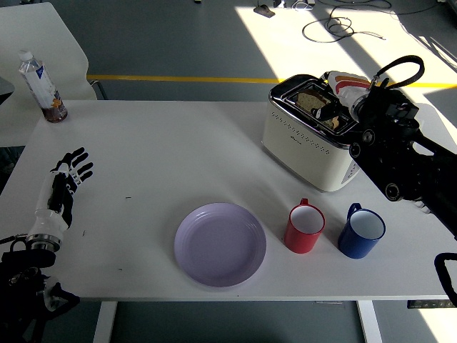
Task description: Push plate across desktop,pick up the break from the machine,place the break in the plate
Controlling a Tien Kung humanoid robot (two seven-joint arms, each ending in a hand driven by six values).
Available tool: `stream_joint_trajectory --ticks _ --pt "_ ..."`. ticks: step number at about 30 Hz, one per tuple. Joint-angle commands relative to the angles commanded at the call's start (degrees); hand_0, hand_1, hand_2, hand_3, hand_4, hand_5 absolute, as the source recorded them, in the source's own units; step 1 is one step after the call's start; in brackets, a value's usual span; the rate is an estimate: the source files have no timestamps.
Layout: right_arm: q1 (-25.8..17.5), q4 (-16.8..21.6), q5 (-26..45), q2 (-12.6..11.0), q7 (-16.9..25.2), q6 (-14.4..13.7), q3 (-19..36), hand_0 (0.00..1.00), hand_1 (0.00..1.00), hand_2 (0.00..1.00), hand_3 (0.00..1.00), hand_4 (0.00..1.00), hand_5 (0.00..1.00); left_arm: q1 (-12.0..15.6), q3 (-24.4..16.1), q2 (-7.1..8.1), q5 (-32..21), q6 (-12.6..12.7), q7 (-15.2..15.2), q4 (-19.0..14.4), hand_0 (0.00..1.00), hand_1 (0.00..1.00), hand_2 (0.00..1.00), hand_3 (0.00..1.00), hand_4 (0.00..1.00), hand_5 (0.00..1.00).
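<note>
A cream toaster (pixel 303 146) stands at the back right of the white table (pixel 157 157). A brown slice of bread (pixel 309 101) sticks up from its top slot. My right hand (pixel 337 100) hovers over the toaster's top, right at the bread; whether it grips the slice is hidden. The lilac plate (pixel 220 244) lies near the table's front edge, in the middle, with nothing on it. At the left edge, far from the plate, my left hand (pixel 68 175) hovers above the table with its fingers spread.
A red mug (pixel 305 229) and a blue mug (pixel 362 232) stand side by side right of the plate, in front of the toaster. A water bottle (pixel 43 86) stands at the far left corner. A yellow line and cables cross the floor behind.
</note>
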Motion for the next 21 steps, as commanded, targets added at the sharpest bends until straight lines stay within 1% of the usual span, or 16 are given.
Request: stream_joint_trajectory --ticks 3,4,9,10,15,16,21 --pt "0.38 -0.59 -0.45 0.39 -0.23 -0.35 -0.26 0.597 0.591 0.59 0.727 0.732 0.253 -0.02 0.01 -0.03 -0.08 0.04 -0.07 0.0 0.783 0.797 0.865 0.81 0.519 0.998" --pt "0.55 -0.78 -0.78 0.62 -0.27 -0.21 -0.32 0.446 0.484 0.491 0.633 0.687 0.211 -0.03 0.01 -0.07 -0.09 0.08 -0.15 0.07 0.783 0.796 0.863 0.81 0.525 0.998" --pt "0.84 -1.2 1.31 1.2 -0.11 0.07 -1.4 0.446 0.484 0.491 0.633 0.687 0.211 -0.17 0.22 -0.11 -0.13 0.2 -0.29 0.22 0.783 0.796 0.863 0.81 0.525 0.998" --pt "0.83 -1.2 1.51 1.23 -0.08 0.08 -1.48 0.367 0.408 0.459 0.551 0.589 0.126 -0.19 0.23 -0.12 -0.14 0.21 -0.31 0.23 0.781 0.794 0.862 0.812 0.531 0.998" --pt "0.88 -1.05 2.4 1.42 -0.01 -0.02 -2.1 0.367 0.408 0.459 0.551 0.589 0.126 -0.11 0.09 -0.14 -0.14 0.3 -0.38 0.44 0.781 0.794 0.862 0.812 0.531 0.998" --pt "0.94 -1.07 2.37 1.46 0.0 -0.16 -2.21 0.332 0.393 0.446 0.505 0.506 0.073 -0.09 0.1 -0.1 -0.15 0.3 -0.37 0.44 0.781 0.795 0.861 0.811 0.535 0.998" --pt "1.16 -0.89 1.55 1.47 -0.6 -2.56 -2.71 0.332 0.393 0.446 0.505 0.506 0.073 -0.17 0.03 -0.04 -0.16 0.31 -0.41 0.31 0.781 0.795 0.861 0.811 0.535 0.998"
